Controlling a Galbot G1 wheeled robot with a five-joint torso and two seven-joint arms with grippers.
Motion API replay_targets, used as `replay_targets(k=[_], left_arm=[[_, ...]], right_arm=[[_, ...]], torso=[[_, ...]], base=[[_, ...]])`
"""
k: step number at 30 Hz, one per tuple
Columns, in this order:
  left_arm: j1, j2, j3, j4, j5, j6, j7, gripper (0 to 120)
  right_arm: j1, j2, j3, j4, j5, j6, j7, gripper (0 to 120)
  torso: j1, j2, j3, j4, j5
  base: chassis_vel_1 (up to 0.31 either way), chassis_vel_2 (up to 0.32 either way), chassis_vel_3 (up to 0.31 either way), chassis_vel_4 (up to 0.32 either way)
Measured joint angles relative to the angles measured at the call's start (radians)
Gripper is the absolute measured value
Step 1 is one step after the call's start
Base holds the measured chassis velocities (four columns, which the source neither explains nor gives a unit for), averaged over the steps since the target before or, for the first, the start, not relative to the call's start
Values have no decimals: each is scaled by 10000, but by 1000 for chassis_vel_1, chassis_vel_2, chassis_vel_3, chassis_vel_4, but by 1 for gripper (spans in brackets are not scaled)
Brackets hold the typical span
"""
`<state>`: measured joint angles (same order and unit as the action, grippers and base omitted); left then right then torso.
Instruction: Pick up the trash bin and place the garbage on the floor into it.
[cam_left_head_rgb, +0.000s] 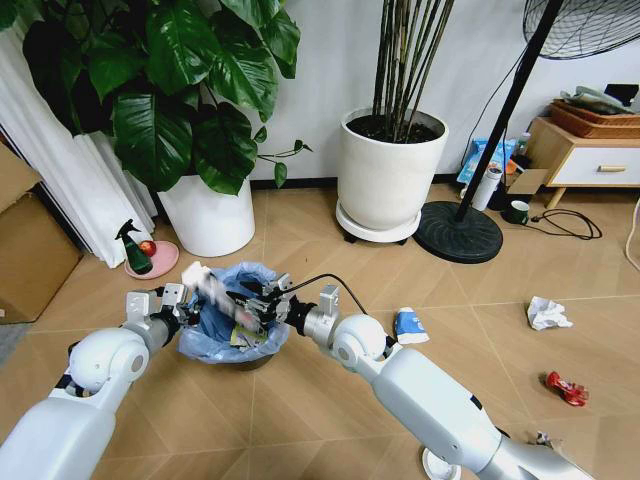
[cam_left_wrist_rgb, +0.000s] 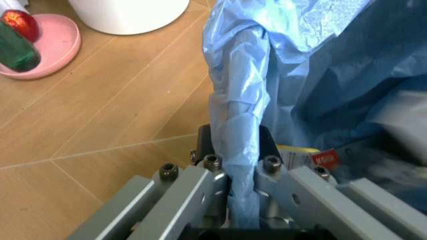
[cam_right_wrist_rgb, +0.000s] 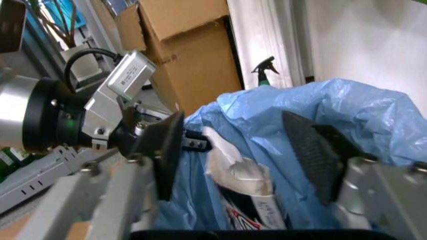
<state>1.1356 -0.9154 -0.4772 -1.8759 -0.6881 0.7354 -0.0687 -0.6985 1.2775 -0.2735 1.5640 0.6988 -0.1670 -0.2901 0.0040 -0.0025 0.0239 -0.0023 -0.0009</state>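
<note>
Crinkled blue-lined round trash bin (cam_left_head_rgb: 232, 335)

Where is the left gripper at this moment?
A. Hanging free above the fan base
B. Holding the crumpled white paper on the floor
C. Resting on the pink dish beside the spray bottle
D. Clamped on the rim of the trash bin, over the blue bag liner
D: the left wrist view shows the left gripper with its jaws closed on the blue liner folded over the rim of the trash bin.
</note>
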Motion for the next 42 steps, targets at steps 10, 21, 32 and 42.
replay_targets(k=[10,21,32,42], left_arm=[[16,-5,-69,26,42,0,38,0],[241,-71,-265,-35,156,0,157,0],[602,-202,-564,-320,229,0,180,0],[1009,-414,-778,-615,400,-1,38,0]], right_arm=[[140,-266,665,818,103,-178,435,97],[-1072,-2399,2696,2442,484,-978,993,100],[-3969,-3999,4994,3167,-425,-669,289,100],[-6774,-4084,6551,2212,-1843,581,-774,100]], torso=[[0,0,0,1,1],[0,0,0,-1,4],[0,0,-1,2,5],[-1,1,-2,0,2]], base=[[0,0,0,0],[0,0,0,0],[0,0,0,0],[0,0,0,0]])
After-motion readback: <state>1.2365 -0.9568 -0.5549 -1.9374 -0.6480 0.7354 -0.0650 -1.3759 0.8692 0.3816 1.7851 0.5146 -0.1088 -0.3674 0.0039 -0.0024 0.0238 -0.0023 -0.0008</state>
